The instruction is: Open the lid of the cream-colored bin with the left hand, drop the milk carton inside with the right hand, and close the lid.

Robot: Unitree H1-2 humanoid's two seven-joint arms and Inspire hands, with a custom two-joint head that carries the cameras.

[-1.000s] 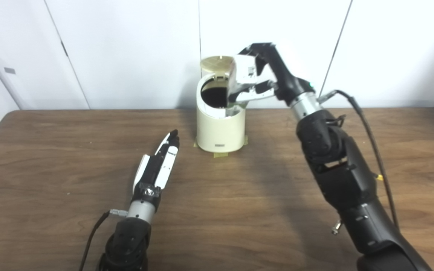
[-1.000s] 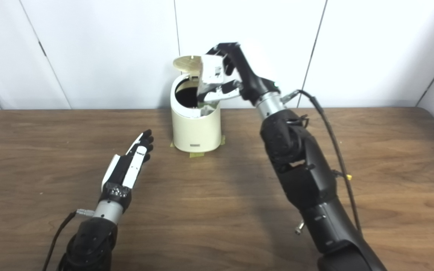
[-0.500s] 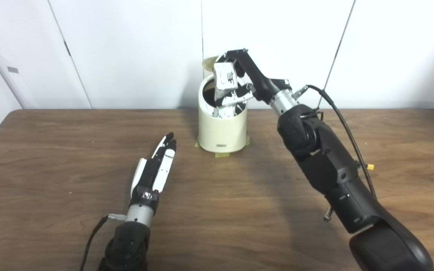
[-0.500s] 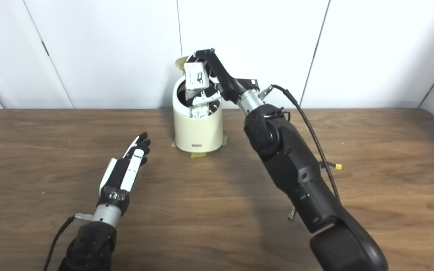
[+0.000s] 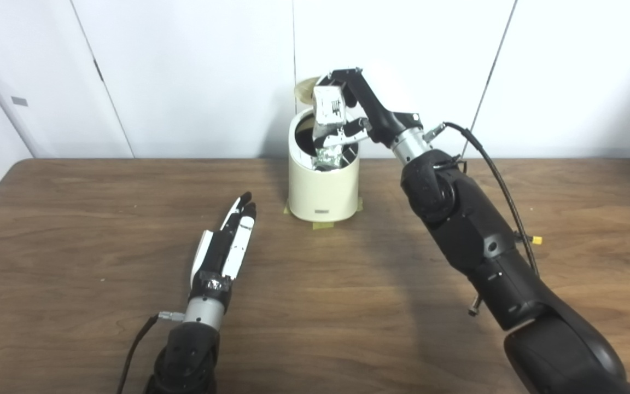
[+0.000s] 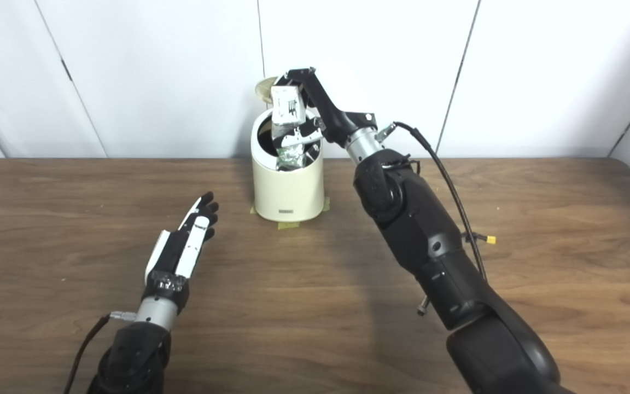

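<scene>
White panelled walls, dark wood-grain desk [image 5: 348, 306]: drop step in hand.

The cream-colored cylindrical bin [image 5: 323, 189] stands at the desk's far edge, its round lid [image 5: 305, 87] raised behind the mouth. The right hand [image 5: 348, 117] hangs over the opening, its fingers [image 5: 342, 137] closed on the white milk carton [image 5: 327, 106]; a crumpled silvery part below, apparently the carton's lower end, dips into the mouth. The left hand [image 5: 227, 246] is held above the desk, fingers straight and empty, well apart from the bin. Opening judged done; release and closing remain.
</scene>
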